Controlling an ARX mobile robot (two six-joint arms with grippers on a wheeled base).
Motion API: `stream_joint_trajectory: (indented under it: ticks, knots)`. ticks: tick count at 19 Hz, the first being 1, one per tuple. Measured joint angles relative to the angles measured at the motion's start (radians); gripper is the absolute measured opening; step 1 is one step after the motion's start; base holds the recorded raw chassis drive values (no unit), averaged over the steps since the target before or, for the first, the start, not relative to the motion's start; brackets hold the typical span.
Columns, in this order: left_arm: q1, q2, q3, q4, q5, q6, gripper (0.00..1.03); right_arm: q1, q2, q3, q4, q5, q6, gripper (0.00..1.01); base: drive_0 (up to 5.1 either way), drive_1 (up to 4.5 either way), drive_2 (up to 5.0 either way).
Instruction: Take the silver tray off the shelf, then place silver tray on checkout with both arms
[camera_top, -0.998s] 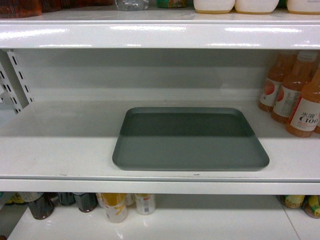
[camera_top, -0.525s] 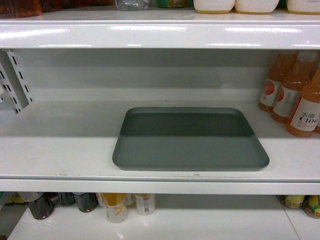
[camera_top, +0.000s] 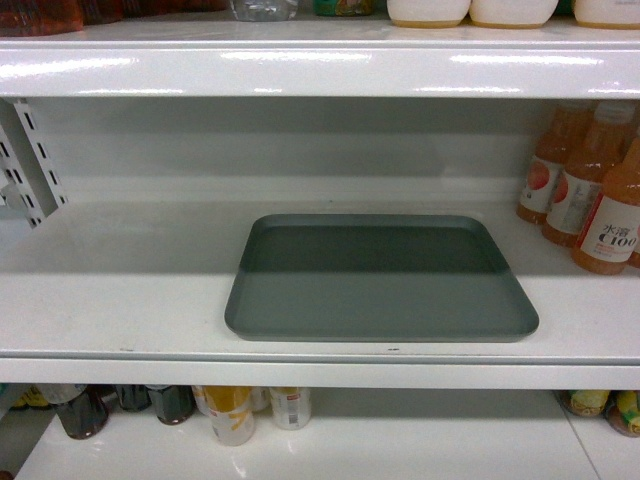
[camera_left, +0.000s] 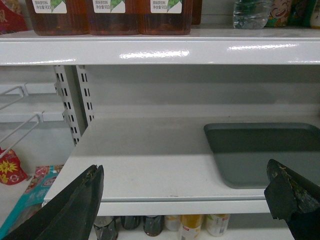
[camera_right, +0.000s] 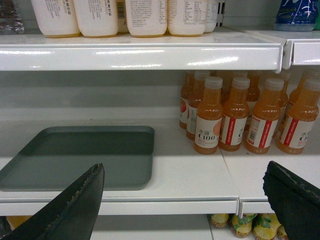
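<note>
Item: flat rectangular matte grey-green tray (camera_top: 380, 280) with low raised rim, lying empty on the glossy white metal shelf board (camera_top: 120, 290), near its front lip. Orange juice bottles (camera_top: 590, 195) stand well apart to its right.

Left pincer (camera_left: 185, 200): fingers wide apart, holding nothing, short of the shelf. Right pincer (camera_right: 185, 200): likewise wide apart, empty.

Step, as judged: approach, tray not yet gripped. Next move calls for each pincer to close on one short side's rim, then a level lift together.

We see bare shelf (camera_top: 120, 290) left of the grey-green tray (camera_top: 380, 280); orange bottles (camera_top: 590, 195) crowd its right; an upper shelf board (camera_top: 320, 70) overhangs.
</note>
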Motion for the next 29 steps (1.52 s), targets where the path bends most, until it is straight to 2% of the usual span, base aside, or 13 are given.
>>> stream_joint_trajectory:
  ticks: [26, 27, 28, 29]
  knots:
    - [0.000, 0.000, 0.000, -0.001, -0.001, 0.000, 0.98, 0.000, 0.000, 0.000, 0.000, 0.000, 0.000, 0.98, 0.0, 0.00, 0.0]
    - [-0.058, 0.060, 0.051, -0.150, -0.122, -0.019, 0.98, -0.001, 0.002, 0.002, -0.012, -0.005, -0.001, 0.98, 0.0, 0.00, 0.0]
    - [-0.140, 0.217, 0.117, -0.246, -0.252, -0.069, 0.98, -0.012, 0.076, 0.054, -0.167, -0.080, -0.014, 0.98, 0.0, 0.00, 0.0]
    - [-0.156, 0.264, 0.126, -0.238, -0.257, -0.085, 0.98, -0.011, 0.125, 0.072, -0.193, -0.096, -0.021, 0.98, 0.0, 0.00, 0.0]
